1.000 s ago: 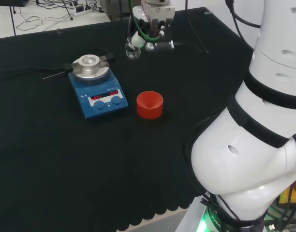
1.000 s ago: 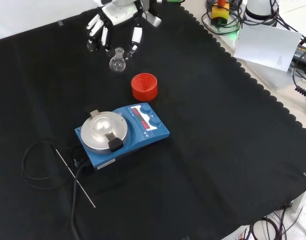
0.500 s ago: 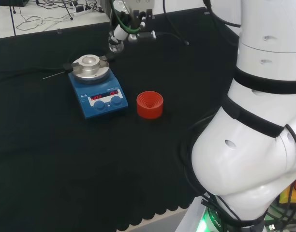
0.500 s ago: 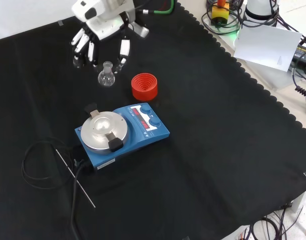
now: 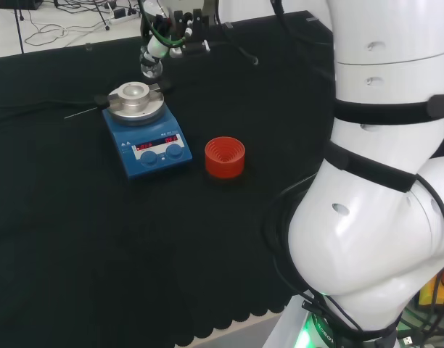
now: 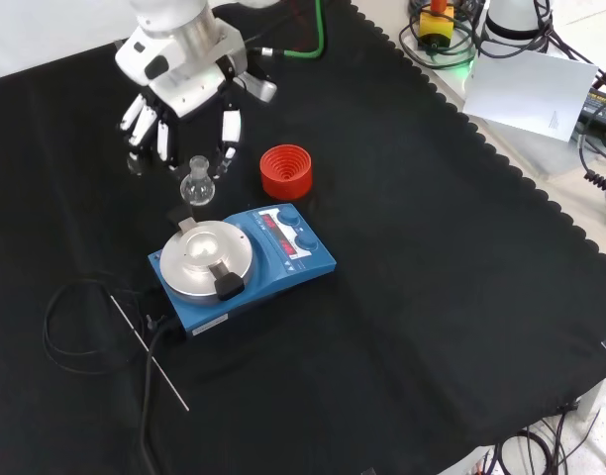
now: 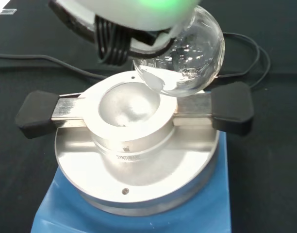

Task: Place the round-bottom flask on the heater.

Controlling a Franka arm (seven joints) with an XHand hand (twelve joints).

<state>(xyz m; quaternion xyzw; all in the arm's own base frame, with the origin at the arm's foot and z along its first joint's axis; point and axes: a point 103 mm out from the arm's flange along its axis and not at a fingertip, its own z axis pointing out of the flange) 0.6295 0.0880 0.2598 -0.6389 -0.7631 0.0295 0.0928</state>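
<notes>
The hand (image 6: 179,84) hangs above the black cloth (image 6: 412,297) in the front view, just beyond the far edge of the heater (image 6: 239,265). Its fingers (image 6: 230,129) point downward and are curled around the neck of 1 round-bottom flask (image 6: 196,184), which they grip; the clear bulb hangs below the fingertips, with fingers showing on either side of the neck. The flask is upright in this view and is carried in the air, clear of the cloth.

In the head view the hand (image 5: 167,25) sits at the top of the picture, and the flask (image 5: 151,67) hangs beneath it, just beyond the heater's metal top (image 5: 137,103) and not touching it.

In the wrist view the bulb of the flask (image 7: 189,56) hovers close to the rim of the round metal well (image 7: 129,109) at the heater's centre, offset to one side of the well rather than over its middle. Whether the glass touches the rim cannot be told. A bar with 2 black end grips (image 7: 230,107) crosses the metal block.

The heater is a blue unit with 2 blue knobs (image 5: 166,154) on its front. 1 red ribbed ring stand (image 5: 225,156) rests on the cloth to the right of the heater in the head view, apart from it.
</notes>
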